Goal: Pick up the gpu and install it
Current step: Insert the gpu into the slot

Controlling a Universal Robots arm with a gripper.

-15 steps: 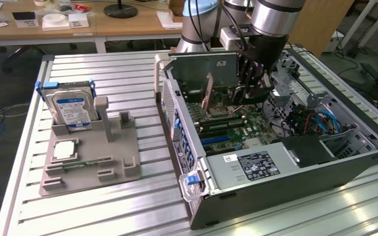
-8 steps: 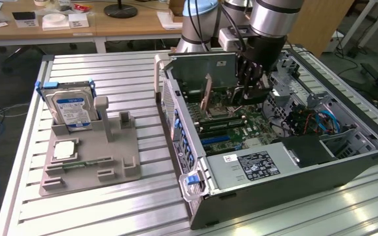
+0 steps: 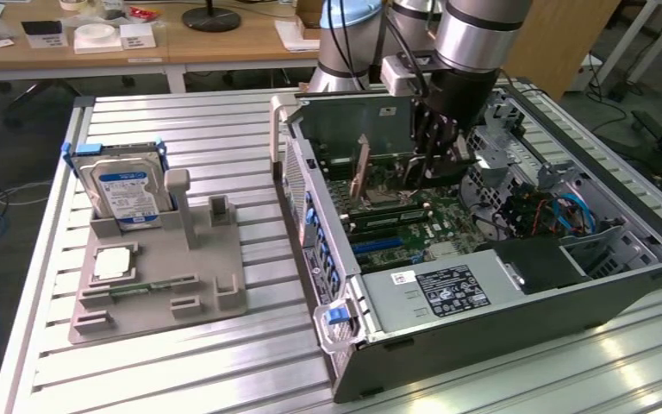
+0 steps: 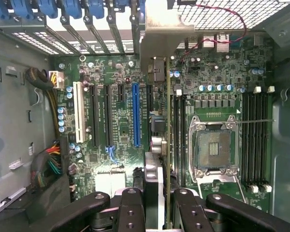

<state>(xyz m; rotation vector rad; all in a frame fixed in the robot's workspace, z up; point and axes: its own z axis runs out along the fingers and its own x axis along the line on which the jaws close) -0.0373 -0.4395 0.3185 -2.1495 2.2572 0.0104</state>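
Observation:
My gripper (image 3: 434, 164) reaches down into the open computer case (image 3: 607, 302) from above. In the wrist view my gripper (image 4: 157, 209) is shut on the gpu (image 4: 168, 121), a thin card seen edge-on between the two black fingers (image 4: 130, 208). The card runs away from the fingers to its grey metal end bracket (image 4: 159, 36), which sits by the rear slot openings with their blue clips (image 4: 94, 9). It stands over the motherboard (image 4: 217, 82), between the blue slot (image 4: 136, 113) and the CPU socket (image 4: 213, 147). I cannot tell whether its edge is in a slot.
A silver hard drive (image 3: 124, 190) stands in a grey holder (image 3: 159, 276) at the exterior view's left, with a small chip (image 3: 113, 263) and a memory stick (image 3: 135, 285) on it. Inside the case lie the power supply (image 3: 446, 289) and blue cables (image 3: 567, 211). The case walls close in around the arm.

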